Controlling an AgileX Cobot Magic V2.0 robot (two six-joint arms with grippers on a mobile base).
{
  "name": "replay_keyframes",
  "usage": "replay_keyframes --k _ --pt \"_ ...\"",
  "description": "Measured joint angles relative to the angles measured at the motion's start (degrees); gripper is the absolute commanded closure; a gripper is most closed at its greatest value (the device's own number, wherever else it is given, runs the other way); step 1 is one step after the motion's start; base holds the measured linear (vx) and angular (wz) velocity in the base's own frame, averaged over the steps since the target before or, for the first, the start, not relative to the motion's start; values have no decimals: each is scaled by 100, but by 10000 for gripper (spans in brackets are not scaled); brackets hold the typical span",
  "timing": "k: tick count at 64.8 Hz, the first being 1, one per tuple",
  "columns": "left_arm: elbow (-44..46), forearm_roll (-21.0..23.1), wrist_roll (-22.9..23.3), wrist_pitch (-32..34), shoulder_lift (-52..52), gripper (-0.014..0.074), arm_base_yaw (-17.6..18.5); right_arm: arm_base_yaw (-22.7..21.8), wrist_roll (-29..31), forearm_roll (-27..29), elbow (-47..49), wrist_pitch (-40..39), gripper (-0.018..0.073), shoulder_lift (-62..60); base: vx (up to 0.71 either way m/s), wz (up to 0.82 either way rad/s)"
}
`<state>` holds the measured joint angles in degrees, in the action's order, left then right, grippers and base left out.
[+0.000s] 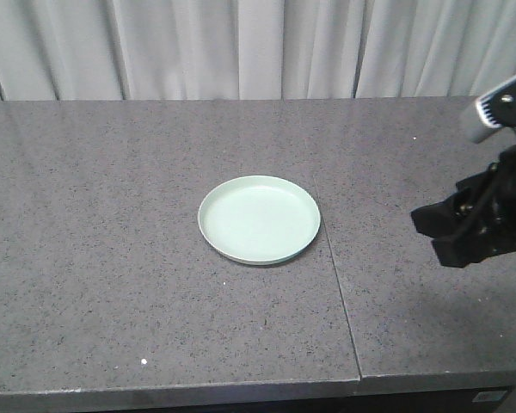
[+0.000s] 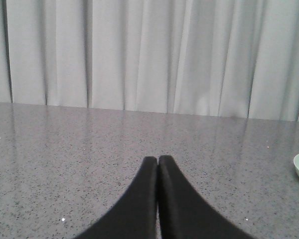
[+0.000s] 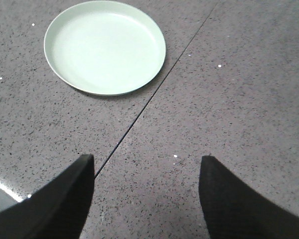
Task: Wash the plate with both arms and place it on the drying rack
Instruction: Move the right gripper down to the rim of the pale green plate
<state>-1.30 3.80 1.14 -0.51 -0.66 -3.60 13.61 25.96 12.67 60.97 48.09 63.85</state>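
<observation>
Here we are seeing the plate (image 1: 259, 219) lying on a speckled counter (image 1: 95, 215), curtain (image 1: 241, 47) behind; left gripper (image 2: 158, 160) closed, right gripper (image 3: 147, 159) wide.

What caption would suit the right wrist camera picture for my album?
Open right hand hovering over speckled grey stone countertop, facing a round pale mint-green plate.

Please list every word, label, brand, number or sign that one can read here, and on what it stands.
No text can be read.
Small pale label on the front edge of the grey speckled stone counter: too small and blurred to read.
Round pale mint-green plate: plain, no marking.
</observation>
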Motion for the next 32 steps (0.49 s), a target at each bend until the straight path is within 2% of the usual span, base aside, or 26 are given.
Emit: replay_keyframes --k 11,32 --pt "0 0 0 0 0 603 0 213 -565 -488 475 156 104 792 0 0" --pt "0 0 0 0 0 603 0 233 -1074 -577 1600 757 104 2262 0 0"
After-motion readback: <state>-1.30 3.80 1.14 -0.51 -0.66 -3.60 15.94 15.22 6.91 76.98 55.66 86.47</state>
